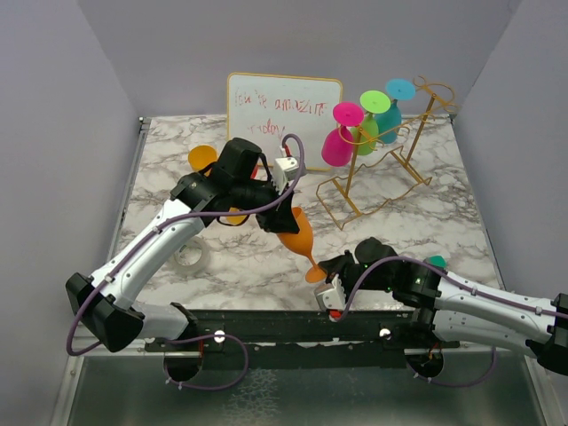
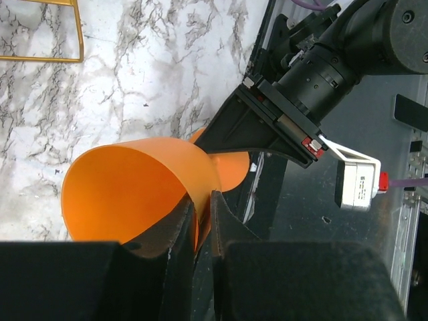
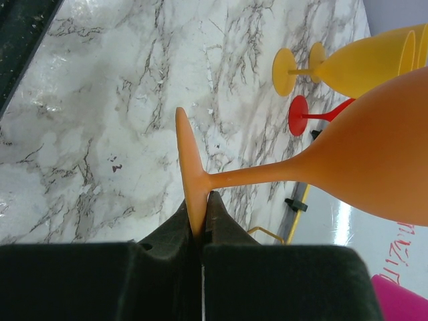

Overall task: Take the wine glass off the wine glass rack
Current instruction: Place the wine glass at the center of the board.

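The right gripper (image 3: 200, 204) is clamped on the edge of the orange glass's (image 3: 374, 160) foot, the disc lying roughly flat between its fingers and the stem rising from it steeply toward the bowl. At the far end of that stem the left gripper (image 2: 200, 208) has one finger inside the bowl and one outside, drawn close on the thin wall at the rim; it looks pinched there.

So the glass hangs in the air between the two grippers, above the table (image 3: 100, 134), already off the rack (image 1: 390, 199), which stands well beyond the right gripper with a pink glass (image 1: 337, 146), a green one (image 1: 366, 133) and a teal one (image 1: 390, 120) hanging on it.

This reads as a handover or a two-handed carry. To do it well:
- A rim pinch on a thin wall can flex and slip, so the left grip should be sure before the right one loosens.
- Open one gripper only, and slowly, watching for sag.
- Neither arm should pull along the stem against the other.
- When lowering, steer away from the yellow glasses (image 3: 361, 63) and red glass (image 3: 304, 115) standing beyond the foot.
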{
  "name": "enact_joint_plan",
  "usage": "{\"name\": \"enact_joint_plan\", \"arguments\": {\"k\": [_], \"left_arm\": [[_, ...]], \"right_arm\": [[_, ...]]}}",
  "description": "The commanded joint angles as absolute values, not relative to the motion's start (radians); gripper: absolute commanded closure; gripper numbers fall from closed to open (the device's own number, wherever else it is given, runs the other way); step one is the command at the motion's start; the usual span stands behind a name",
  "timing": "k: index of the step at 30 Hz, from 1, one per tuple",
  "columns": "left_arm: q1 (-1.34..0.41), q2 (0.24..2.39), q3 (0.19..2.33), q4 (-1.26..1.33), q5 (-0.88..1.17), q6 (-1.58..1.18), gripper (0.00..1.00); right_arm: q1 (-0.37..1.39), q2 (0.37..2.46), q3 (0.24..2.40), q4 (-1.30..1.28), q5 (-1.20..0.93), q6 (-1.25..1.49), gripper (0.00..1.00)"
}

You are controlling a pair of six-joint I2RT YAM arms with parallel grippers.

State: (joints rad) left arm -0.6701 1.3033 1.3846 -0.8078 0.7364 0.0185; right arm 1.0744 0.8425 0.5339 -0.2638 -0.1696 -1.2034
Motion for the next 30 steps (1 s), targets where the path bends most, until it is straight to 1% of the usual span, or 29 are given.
{"name": "enact_joint_plan", "arguments": {"k": [1,3,5,6,9,11,19,21,23,26,28,30], "left_arm": [[-0.685,1.317,1.417,-0.865,0.780,0.049,0.90],[-0.686,1.316,1.417,-0.867,0.783,0.051,0.92],[-0.687,1.315,1.416,-0.867,0.785,0.051,0.93],[-0.687,1.315,1.416,-0.868,0.783,0.051,0.91],[-0.690,1.319,1.413,-0.868,0.797,0.051,0.81],[-0.693,1.321,1.409,-0.867,0.798,0.051,0.78],[-0.706,1.319,1.393,-0.868,0.798,0.046,0.77],[-0.710,1.319,1.391,-0.867,0.794,0.045,0.78],[-0.711,1.319,1.390,-0.868,0.787,0.042,0.82],[-0.716,1.320,1.390,-0.867,0.788,0.043,0.91],[-0.719,1.321,1.391,-0.868,0.790,0.044,0.98],[-0.720,1.322,1.393,-0.867,0.788,0.043,1.00]], "right_arm": [[1.075,0.844,0.533,-0.238,-0.139,-1.189,0.98],[1.074,0.843,0.531,-0.240,-0.138,-1.190,0.98],[1.074,0.841,0.528,-0.238,-0.137,-1.190,0.98],[1.074,0.840,0.528,-0.236,-0.135,-1.191,0.98],[1.074,0.839,0.529,-0.232,-0.126,-1.190,0.97],[1.074,0.838,0.528,-0.228,-0.124,-1.193,0.97],[1.074,0.830,0.518,-0.204,-0.120,-1.196,0.97],[1.074,0.830,0.515,-0.198,-0.119,-1.194,0.97],[1.074,0.828,0.512,-0.191,-0.115,-1.194,0.97],[1.075,0.826,0.507,-0.183,-0.105,-1.194,0.96],[1.074,0.823,0.503,-0.176,-0.099,-1.194,0.94],[1.074,0.821,0.502,-0.175,-0.096,-1.193,0.91]]}}
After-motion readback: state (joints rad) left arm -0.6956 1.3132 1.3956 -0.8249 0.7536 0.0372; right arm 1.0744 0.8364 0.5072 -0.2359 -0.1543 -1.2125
